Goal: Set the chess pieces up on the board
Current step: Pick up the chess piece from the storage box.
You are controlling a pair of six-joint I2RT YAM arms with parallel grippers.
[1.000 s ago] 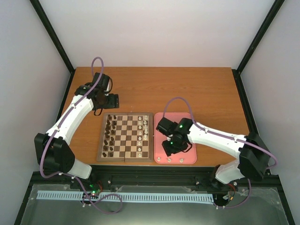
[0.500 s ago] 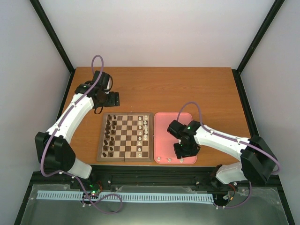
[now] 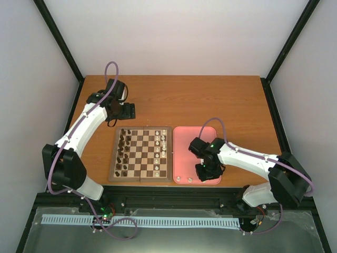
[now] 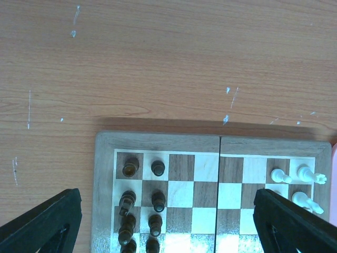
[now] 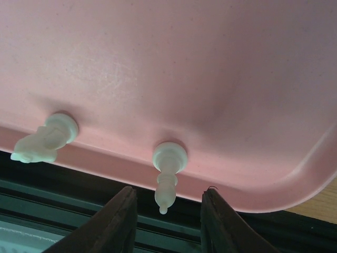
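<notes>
Right gripper [image 5: 169, 196]: jaws apart, straddling a white piece [image 5: 167, 176], no grip yet.
Left gripper [image 4: 167, 196]: spread wide, beyond the board [image 4: 158, 141] at 12 o'clock.
Done: some chess pieces [image 4: 280, 175] at its 3 o'clock side.
Left: we see stragglers at the tray [image 5: 210, 79], 6 o'clock rim.

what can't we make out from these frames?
- Right gripper: top view, its own wrist hides the fingertips and the cream piece between them.
- Board: left wrist view, near rows cut off by the bottom edge.
- Chess pieces on it: top view, too small to tell types.
- Pink tray: right wrist view, edges crop most of it.
</notes>
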